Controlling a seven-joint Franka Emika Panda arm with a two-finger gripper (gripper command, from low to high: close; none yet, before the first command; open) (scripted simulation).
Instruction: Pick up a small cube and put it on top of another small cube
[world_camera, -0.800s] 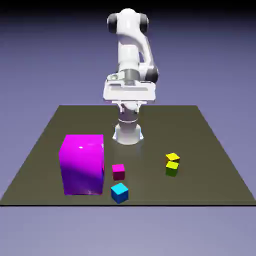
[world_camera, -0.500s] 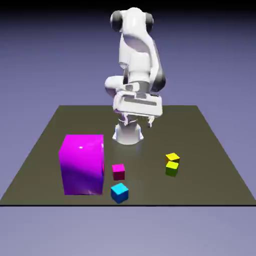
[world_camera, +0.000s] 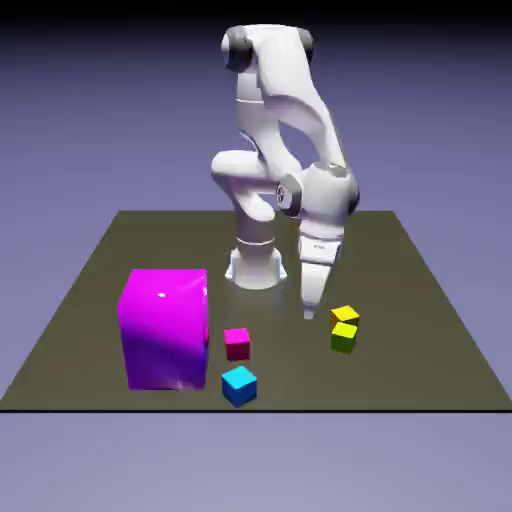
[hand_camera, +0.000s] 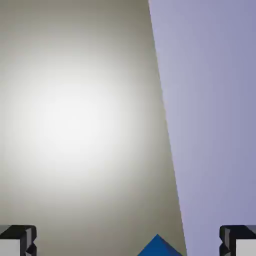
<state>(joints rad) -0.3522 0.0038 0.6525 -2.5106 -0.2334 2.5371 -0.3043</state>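
Arm (world_camera: 318, 190) swung toward frame right, fingers (world_camera: 308, 314) wide open, holding nothing, left of orange-yellow cube (world_camera: 345, 314), which sits right of center behind lime-green cube (world_camera: 344, 338).

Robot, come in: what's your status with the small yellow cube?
Gripper open and empty, near the yellow cube. Yellow cube on the table, not picked up. Green cube right beside it, possibly in the way.

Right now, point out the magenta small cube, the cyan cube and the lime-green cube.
Magenta small cube (world_camera: 237, 350): exterior view, front face.
Cyan cube (world_camera: 239, 377): exterior view, top face.
Lime-green cube (world_camera: 345, 330): exterior view, top face.
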